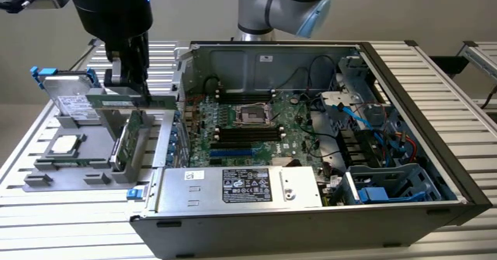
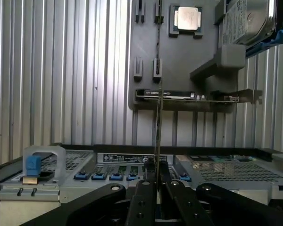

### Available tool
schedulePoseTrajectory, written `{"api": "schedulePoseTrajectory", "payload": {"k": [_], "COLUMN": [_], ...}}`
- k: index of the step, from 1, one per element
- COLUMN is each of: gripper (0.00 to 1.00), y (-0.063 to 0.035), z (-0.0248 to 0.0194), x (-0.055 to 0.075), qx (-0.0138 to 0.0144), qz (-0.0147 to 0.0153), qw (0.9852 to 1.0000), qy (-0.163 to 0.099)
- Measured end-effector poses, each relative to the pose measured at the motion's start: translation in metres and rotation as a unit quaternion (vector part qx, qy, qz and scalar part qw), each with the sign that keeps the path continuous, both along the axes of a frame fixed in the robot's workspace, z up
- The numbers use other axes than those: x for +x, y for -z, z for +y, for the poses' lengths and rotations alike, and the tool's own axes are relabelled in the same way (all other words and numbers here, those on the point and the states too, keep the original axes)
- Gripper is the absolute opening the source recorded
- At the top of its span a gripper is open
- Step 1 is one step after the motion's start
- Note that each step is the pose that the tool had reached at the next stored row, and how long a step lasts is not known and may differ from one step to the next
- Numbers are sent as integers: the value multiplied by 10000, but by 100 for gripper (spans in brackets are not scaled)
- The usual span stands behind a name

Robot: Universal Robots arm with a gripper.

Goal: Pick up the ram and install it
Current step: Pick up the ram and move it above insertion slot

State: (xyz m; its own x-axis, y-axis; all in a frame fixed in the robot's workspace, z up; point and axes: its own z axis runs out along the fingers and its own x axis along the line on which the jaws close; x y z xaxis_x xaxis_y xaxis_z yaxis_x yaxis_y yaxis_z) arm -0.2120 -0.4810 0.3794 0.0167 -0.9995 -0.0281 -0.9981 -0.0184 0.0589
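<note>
The ram (image 1: 155, 102) is a thin green stick held level above the grey parts holder (image 1: 78, 161), at the exterior view's left of the open computer case. My gripper (image 1: 128, 91) is shut on its middle from above. In the wrist view the ram (image 2: 157, 136) shows edge-on as a thin line running out from between the black fingers (image 2: 144, 197), with my gripper (image 2: 156, 186) closed on it. The motherboard (image 1: 256, 106) lies inside the case, with its black slots (image 1: 247, 133) near the middle, well to the right of the ram.
The larger green card (image 1: 128, 138) stands upright in the holder just below the ram. A silver processor chip (image 1: 66, 145) and a hard drive (image 1: 74, 104) also sit in the holder. The case's metal wall (image 1: 183, 68), power supply (image 1: 241, 187) and blue cables (image 1: 365, 117) surround the motherboard.
</note>
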Motion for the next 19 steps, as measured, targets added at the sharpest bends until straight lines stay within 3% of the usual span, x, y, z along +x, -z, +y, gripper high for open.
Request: {"api": "schedulePoseTrajectory", "payload": {"k": [19], "gripper": [13], "y": [-27], "z": [79], "x": [775], "qx": [45], "qz": [0], "qw": [10000], "qy": [-7]}}
